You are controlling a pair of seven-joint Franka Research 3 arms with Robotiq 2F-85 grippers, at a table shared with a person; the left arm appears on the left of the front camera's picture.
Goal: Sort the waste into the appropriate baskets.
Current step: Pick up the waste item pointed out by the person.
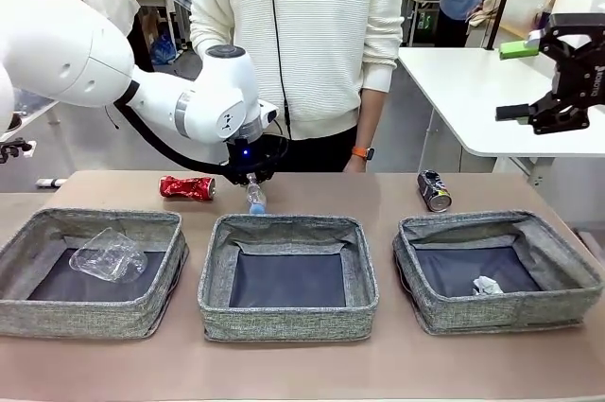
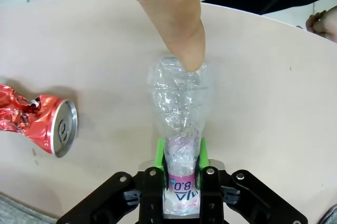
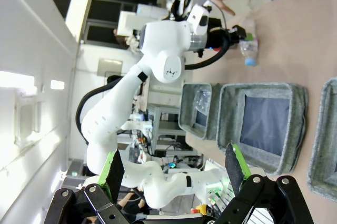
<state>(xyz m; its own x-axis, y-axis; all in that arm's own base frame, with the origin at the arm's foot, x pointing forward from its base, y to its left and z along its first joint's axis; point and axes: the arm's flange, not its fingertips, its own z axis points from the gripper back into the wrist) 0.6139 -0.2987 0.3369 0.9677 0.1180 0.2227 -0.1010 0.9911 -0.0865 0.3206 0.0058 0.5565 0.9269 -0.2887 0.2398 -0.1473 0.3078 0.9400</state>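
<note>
- Currently, left tool (image 2: 181, 153): clenched on the labelled end of the bottle (image 2: 179, 97), which lies on the surface (image 2: 263, 103) behind the middle basket (image 1: 284, 312).
- Person's finger (image 2: 174, 18): tip in the air above the bottle's far end.
- Right tool (image 1: 515, 80): raised, fingers wide apart, empty.
- Red can (image 1: 187, 187): crushed, on the surface near the bottle.
- Dark can (image 1: 435, 190): behind the right basket (image 1: 501, 312).
- Left basket (image 1: 95, 312): holds a clear cup (image 1: 109, 253).
- Right basket: holds a paper ball (image 1: 487, 285).
</note>
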